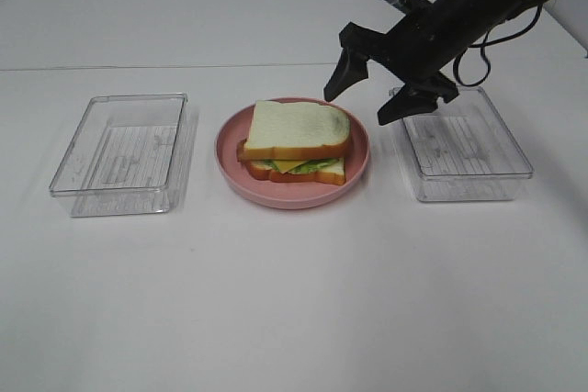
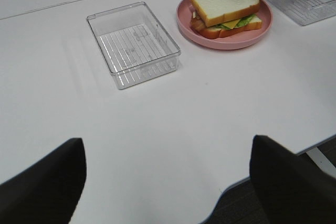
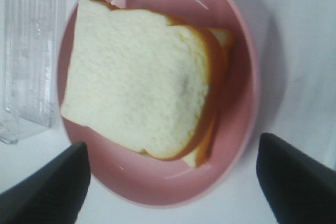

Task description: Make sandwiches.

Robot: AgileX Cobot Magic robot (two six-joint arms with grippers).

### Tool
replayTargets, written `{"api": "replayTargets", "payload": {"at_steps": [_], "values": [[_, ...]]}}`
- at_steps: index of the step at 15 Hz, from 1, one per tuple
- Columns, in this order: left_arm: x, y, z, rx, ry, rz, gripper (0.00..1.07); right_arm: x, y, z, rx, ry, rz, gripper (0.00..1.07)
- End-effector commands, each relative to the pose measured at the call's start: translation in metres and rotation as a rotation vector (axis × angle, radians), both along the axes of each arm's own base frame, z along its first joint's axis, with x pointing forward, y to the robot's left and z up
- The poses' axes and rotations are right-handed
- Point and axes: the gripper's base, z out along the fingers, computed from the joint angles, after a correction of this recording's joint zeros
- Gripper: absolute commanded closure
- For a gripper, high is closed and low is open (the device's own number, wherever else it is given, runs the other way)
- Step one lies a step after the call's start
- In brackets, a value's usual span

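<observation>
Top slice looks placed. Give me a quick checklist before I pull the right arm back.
1. Sandwich stacked on the pink plate: ok.
2. Top bread slice squarely over the lower slice: not ok, offset.
3. Right tool open, holding nothing: ok.
4. Right tool clear above the plate's far right rim: ok.
5. Left tool open, away from the plate: ok.
6. Both clear trays empty: ok.

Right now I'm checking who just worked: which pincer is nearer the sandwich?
Right. The right pincer hangs open just above the sandwich, toward its back right; the left pincer is far off, open.
</observation>
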Motion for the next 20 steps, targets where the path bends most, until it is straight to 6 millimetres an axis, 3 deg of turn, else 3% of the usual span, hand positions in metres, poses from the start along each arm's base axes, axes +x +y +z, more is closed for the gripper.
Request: {"api": "replayTargets", "payload": {"at_steps": [1, 6, 7, 8, 9, 10, 14, 16, 17, 18, 20], "values": [[-0.002, 0.001, -0.001, -0.011, -0.023, 0.001, 0.26, -0.013, -0.012, 0.027, -0.141, -0.023, 0.076, 0.26], [-0.002, 0.001, -0.001, -0.011, -0.023, 0.001, 0.26, -0.062, -0.034, 0.107, -0.298, -0.088, 0.189, 0.26], [-0.002, 0.001, -0.001, -0.011, -0.023, 0.001, 0.26, -0.069, -0.037, 0.115, -0.305, -0.104, 0.189, 0.26], [-0.002, 0.001, -0.001, -0.011, -0.023, 0.001, 0.26, -0.082, -0.040, 0.128, -0.311, -0.126, 0.189, 0.26], [-0.002, 0.001, -0.001, -0.011, -0.023, 0.001, 0.26, -0.108, -0.046, 0.144, -0.312, -0.150, 0.186, 0.26], [-0.002, 0.001, -0.001, -0.011, -0.023, 0.001, 0.26, -0.116, -0.048, 0.148, -0.312, -0.156, 0.185, 0.26], [-0.002, 0.001, -0.001, -0.011, -0.023, 0.001, 0.26, -0.197, -0.067, 0.157, -0.328, -0.195, 0.172, 0.26], [-0.002, 0.001, -0.001, -0.011, -0.023, 0.001, 0.26, -0.229, -0.075, 0.154, -0.325, -0.206, 0.162, 0.26], [-0.002, 0.001, -0.001, -0.011, -0.023, 0.001, 0.26, -0.274, -0.084, 0.144, -0.323, -0.240, 0.156, 0.26], [-0.002, 0.001, -0.001, -0.011, -0.023, 0.001, 0.26, -0.295, -0.089, 0.137, -0.320, -0.264, 0.151, 0.26], [-0.002, 0.001, -0.001, -0.011, -0.023, 0.001, 0.26, -0.321, -0.095, 0.124, -0.320, -0.303, 0.148, 0.26]]}}
